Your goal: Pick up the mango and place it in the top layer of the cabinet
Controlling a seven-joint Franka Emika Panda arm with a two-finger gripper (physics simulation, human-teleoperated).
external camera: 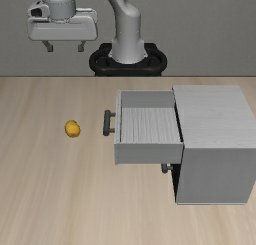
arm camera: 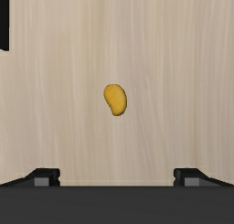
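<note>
Mango loose on table, gripper wide open and holding nothing

Mango [external camera: 72,129] lies on the light wood table [external camera: 40,189], on the exterior view's left, well apart from the cabinet [external camera: 215,139]. It's small, yellow-orange, resting on its side, w/ nothing touching it. In the wrist view the mango [arm camera: 114,100] sits on bare wood ahead of the gripper [arm camera: 117,177], roughly centred btwn the two fingertips [arm camera: 43,176] and clear of both.

Gripper [external camera: 63,47] hangs high over the far part of the table, on the exterior view's left of the robot base [external camera: 128,59]. Fingers point down and are spread wide, w/ nothing btwn them. No contact w/ mango or table.

Cabinet is grey and stands on the exterior view's right. Its top drawer [external camera: 150,129] is pulled out toward the exterior view's left, so the inside is open from above. Drawer's dark handle [external camera: 107,122] is on the front face, the part of the cabinet closest to the mango, but there's a clear strip of table btwn them. Mango is level w/ the drawer front, neither nearer nor farther. Mango not yet picked up or in the drawer.
</note>
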